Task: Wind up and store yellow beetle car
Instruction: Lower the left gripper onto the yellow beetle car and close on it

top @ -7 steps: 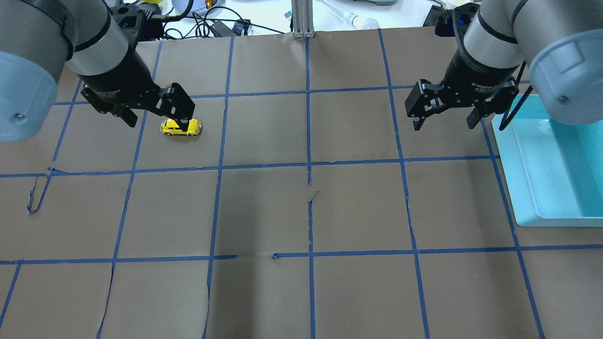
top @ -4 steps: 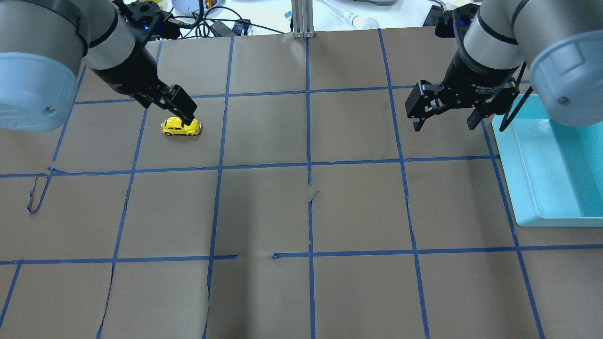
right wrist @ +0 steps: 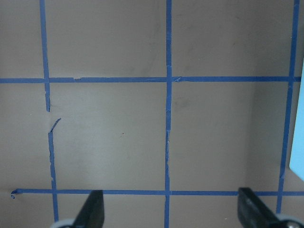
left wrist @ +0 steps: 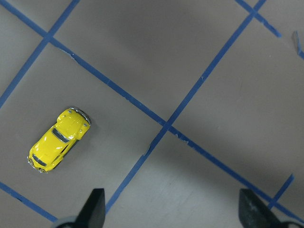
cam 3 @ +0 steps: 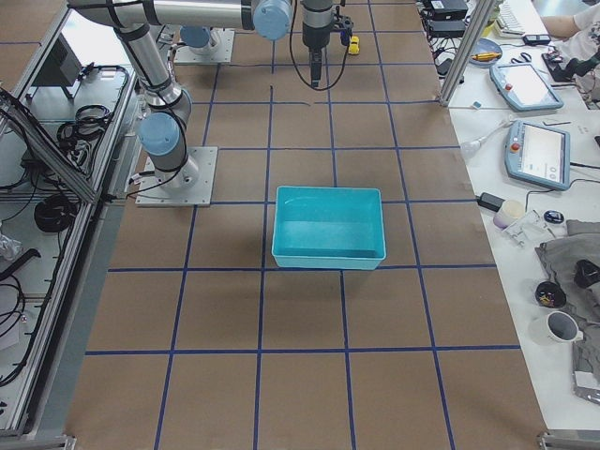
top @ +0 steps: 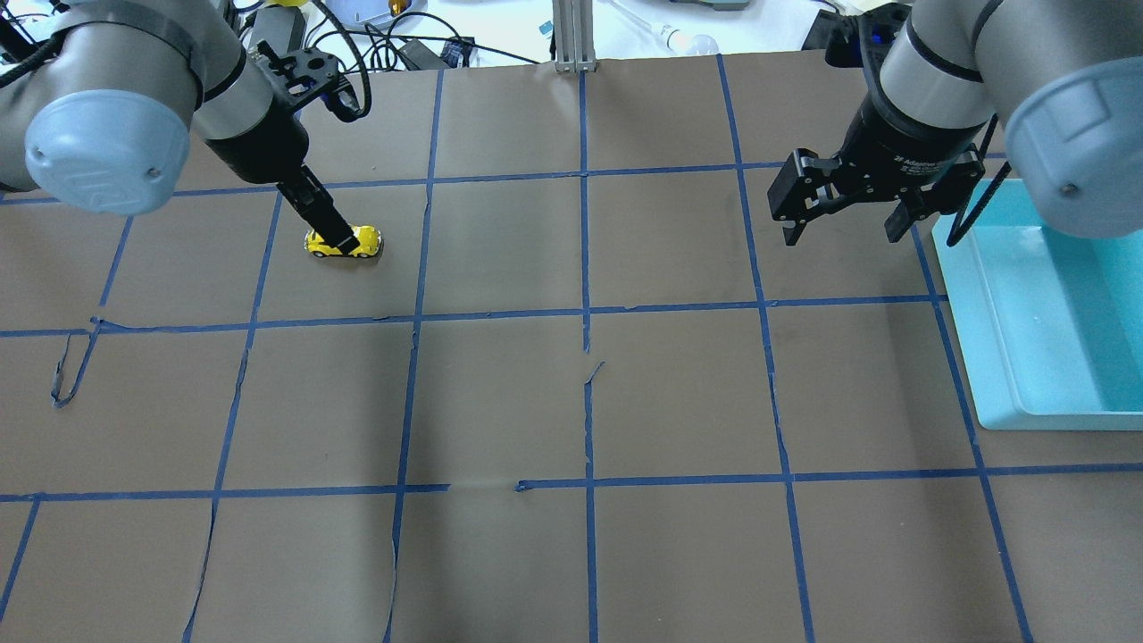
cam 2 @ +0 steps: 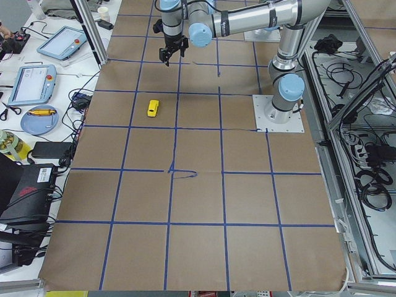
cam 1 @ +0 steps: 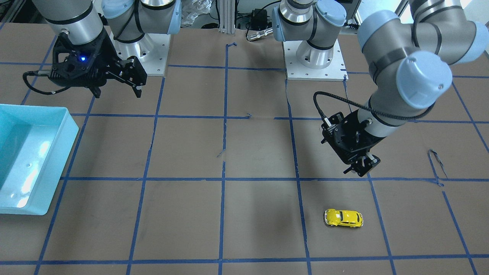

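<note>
The yellow beetle car (cam 1: 343, 218) stands on its wheels on the brown paper, in a taped square on my left side, and also shows in the overhead view (top: 364, 241). My left gripper (cam 1: 361, 165) hangs above the table, open and empty, and apart from the car. In the overhead view it (top: 330, 232) is seen edge-on and overlaps the car. In the left wrist view the car (left wrist: 59, 140) lies to the left, outside the gap between the fingertips (left wrist: 96, 205). My right gripper (top: 844, 228) is open and empty, beside the bin.
A light blue bin (top: 982, 313) stands on the table's right side, at the left edge in the front view (cam 1: 57, 160). Blue tape lines (top: 585, 313) divide the brown paper into squares. Cables and devices (top: 402, 45) lie beyond the far edge.
My left wrist has turned, so the open gripper now shows edge-on over the car, and the left elbow has swung inward. The car and the right arm have not moved.
</note>
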